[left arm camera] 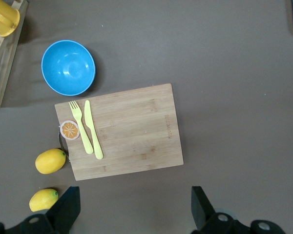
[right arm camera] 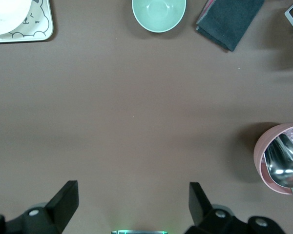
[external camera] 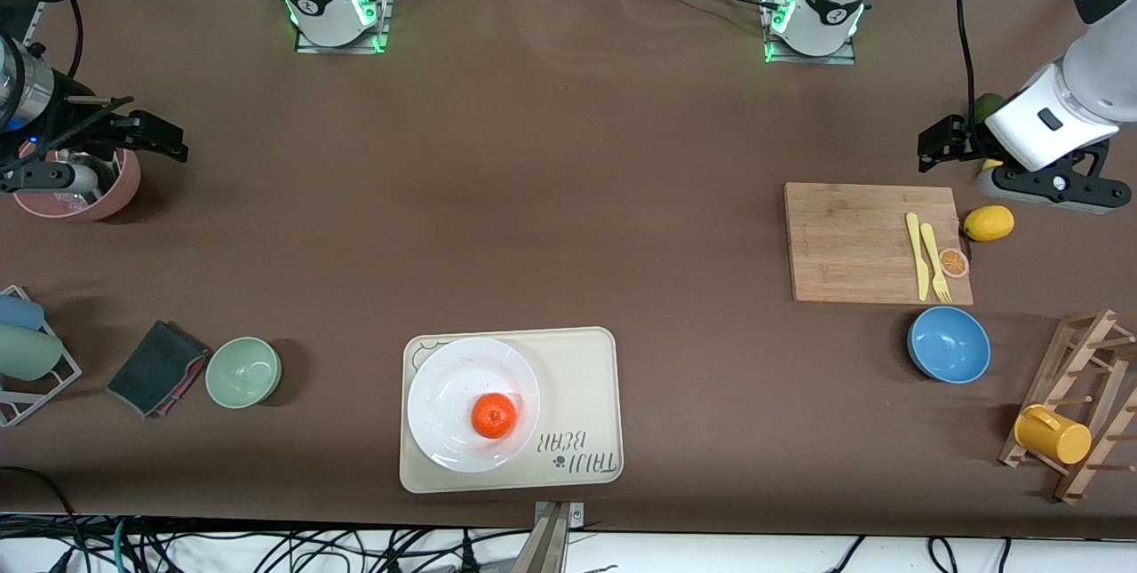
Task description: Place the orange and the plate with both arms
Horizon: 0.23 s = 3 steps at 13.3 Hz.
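The orange [external camera: 493,416] sits on the plate [external camera: 441,381], toward the plate's side nearer the left arm's end, and the plate rests on the bear-print tray [external camera: 582,378] at the front-camera edge of the counter [external camera: 568,200], about midway along it. Both end effectors hang empty with fingers spread wide, each out at its own end of the counter and well apart from the tray.

The right end effector [external camera: 133,131] is over the counter beside the pink cup [external camera: 84,191] that holds a spoon; the left end effector [external camera: 946,142] is over the counter just beside the cutting board [external camera: 853,240] and the lemon [external camera: 988,222]. From either one, plate and orange lie toward the counter's middle and much nearer the front camera.

The right end effector looks somewhat closer to the plate; in its wrist view only the tray's corner [right arm camera: 36,31] and the plate's rim [right arm camera: 7,14] show. The plate is round, so no grasp axis is preferred. Both things appear already placed, and both arms seem to be waiting.
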Tool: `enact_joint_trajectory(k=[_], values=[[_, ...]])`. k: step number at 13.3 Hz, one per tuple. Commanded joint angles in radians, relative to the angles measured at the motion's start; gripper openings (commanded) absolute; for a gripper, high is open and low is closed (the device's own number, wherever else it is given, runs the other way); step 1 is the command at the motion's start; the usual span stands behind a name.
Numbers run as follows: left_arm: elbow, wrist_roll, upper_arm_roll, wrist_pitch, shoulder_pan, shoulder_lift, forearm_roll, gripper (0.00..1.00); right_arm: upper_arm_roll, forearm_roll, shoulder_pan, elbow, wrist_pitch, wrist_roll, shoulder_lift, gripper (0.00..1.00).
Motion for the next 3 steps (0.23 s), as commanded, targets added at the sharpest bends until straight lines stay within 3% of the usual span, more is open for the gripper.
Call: enact_joint_trajectory(k=[1, 3], values=[[0.006, 0.014, -0.004, -0.012, 0.004, -0.010, -0.015, 1.00, 0.001, -0.003, -0.001, 0.028, -0.006, 0.017, 0.006, 1.00], [0.006, 0.016, -0.004, -0.012, 0.006, -0.010, -0.015, 1.00, 0.001, -0.003, 0.001, 0.028, -0.005, 0.017, 0.006, 1.00]])
